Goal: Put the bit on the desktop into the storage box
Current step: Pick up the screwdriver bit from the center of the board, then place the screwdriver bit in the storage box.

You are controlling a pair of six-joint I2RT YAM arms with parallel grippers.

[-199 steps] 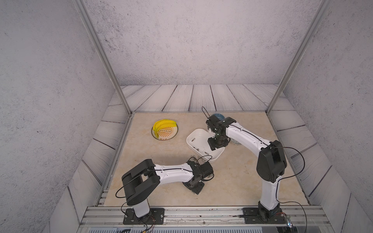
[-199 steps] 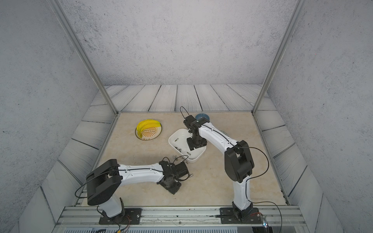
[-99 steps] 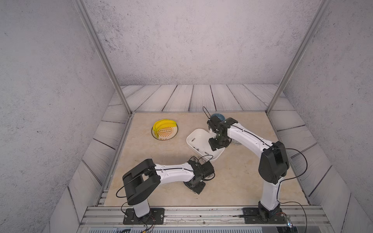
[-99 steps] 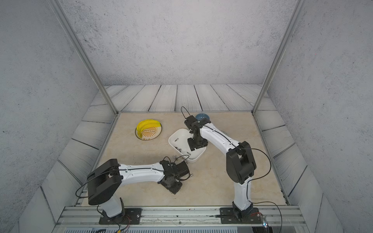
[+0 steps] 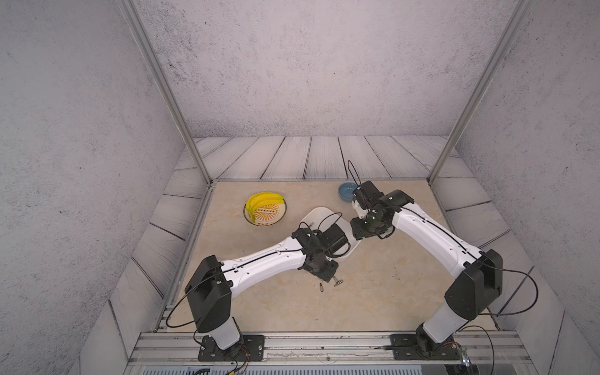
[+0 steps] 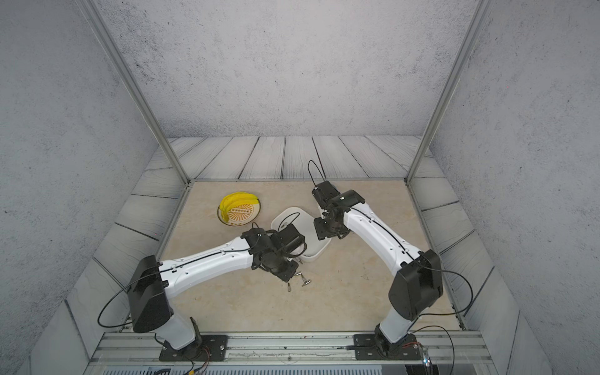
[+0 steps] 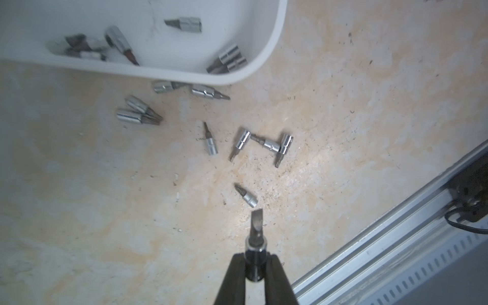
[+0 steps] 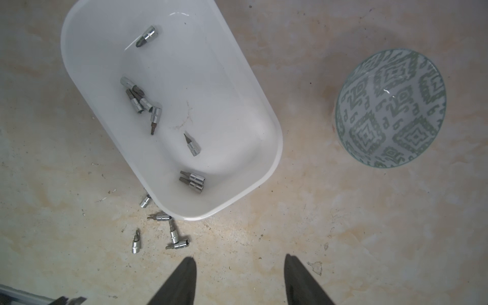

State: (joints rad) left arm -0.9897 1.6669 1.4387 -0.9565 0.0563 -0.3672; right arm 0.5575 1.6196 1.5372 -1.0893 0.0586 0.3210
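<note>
Since the left gripper (image 7: 255, 260) is pinched tight on the chrome shank of a flat-blade bit (image 7: 255, 227), the blade sticking out past its fingertips toward the desktop (image 7: 105, 211), the step in hand looks like the carry: the pick is made, the drop is not. The bit has lifted clear of the surface. The storage box (image 7: 276, 50) sits just on the far side of that gripper, around the middle of the desktop, with several stored bits (image 8: 192, 145) lying in it. A scatter of loose bits (image 7: 210, 140) lies on the desktop between the gripper and the box's near wall, two of them right against that wall. The right gripper (image 8: 239, 264) hangs by the right edge of the box, its jaws well apart and nothing between them. Next, I judge, the left gripper needs to stay high enough to clear the rim, travel the short way far until it is over the hollow, and only then let go; the bit is small and round-shanked, so a low release should keep it from bouncing out
</note>
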